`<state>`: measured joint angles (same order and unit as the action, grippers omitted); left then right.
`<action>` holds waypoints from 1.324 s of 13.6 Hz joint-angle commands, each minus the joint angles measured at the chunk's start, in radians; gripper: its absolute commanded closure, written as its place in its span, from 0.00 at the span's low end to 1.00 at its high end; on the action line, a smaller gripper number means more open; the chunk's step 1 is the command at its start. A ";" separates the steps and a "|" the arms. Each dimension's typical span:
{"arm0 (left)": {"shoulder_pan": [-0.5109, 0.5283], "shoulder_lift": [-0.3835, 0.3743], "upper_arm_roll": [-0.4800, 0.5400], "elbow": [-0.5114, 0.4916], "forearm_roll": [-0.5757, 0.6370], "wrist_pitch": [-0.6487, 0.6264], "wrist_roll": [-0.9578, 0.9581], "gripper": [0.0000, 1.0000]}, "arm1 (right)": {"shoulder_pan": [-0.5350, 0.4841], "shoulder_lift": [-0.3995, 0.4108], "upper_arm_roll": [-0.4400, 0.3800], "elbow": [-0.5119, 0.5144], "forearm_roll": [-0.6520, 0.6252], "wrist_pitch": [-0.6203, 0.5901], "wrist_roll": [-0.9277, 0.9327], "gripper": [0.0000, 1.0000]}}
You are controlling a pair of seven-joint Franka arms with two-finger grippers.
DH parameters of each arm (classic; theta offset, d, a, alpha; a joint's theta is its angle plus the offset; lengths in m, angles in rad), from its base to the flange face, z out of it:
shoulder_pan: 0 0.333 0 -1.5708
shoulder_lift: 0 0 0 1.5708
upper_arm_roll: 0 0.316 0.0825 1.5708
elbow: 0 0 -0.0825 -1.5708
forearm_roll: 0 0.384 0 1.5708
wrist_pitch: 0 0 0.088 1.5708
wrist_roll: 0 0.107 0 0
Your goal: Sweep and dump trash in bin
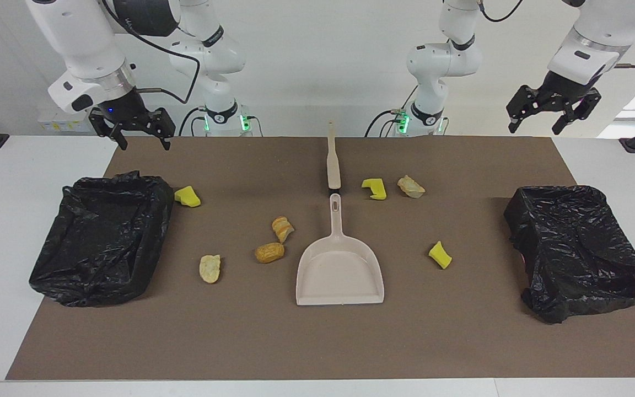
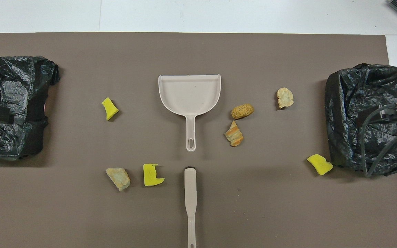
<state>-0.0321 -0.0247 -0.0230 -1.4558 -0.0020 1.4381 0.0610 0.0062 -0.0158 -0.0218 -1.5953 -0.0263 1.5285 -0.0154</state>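
Facing view: left gripper [image 1: 552, 117] and right gripper [image 1: 133, 132] both raised near robots' table edge, jaws wide, empty. Trash [image 1: 269, 252]: seven pieces scattered on brown mat around dustpan [image 1: 339, 270]. First grab brush [image 1: 333, 165] handle, steady dustpan; sweep nearest lumps in.

Bright even light, soft shadows, sharp

The mat [image 1: 317, 342] held seven pieces of trash: three yellow sponge chunks [image 1: 187, 196] [image 1: 375, 188] [image 1: 440, 255] and four tan to golden-brown bread-like lumps [image 1: 210, 268] [image 1: 269, 252] [image 1: 283, 228] [image 1: 410, 186]. There were two bins lined with black bags [image 1: 102, 237] [image 1: 574, 248], one beige dustpan [image 1: 339, 270] and one beige brush [image 1: 333, 162]. Two grippers [image 1: 550, 113] [image 1: 133, 129] were present.
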 commanded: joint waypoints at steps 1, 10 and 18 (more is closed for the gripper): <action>0.014 -0.007 -0.009 0.008 0.003 -0.030 0.016 0.00 | -0.006 -0.012 0.002 -0.011 0.012 -0.013 0.012 0.00; 0.011 -0.012 -0.011 0.005 0.000 -0.027 0.005 0.00 | -0.006 -0.010 0.000 -0.008 0.012 0.001 0.014 0.00; 0.014 -0.015 -0.009 -0.001 0.000 -0.031 0.007 0.00 | -0.008 -0.010 0.000 -0.008 0.011 -0.001 0.014 0.00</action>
<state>-0.0320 -0.0278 -0.0245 -1.4557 -0.0020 1.4270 0.0613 0.0058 -0.0160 -0.0222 -1.5957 -0.0263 1.5258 -0.0154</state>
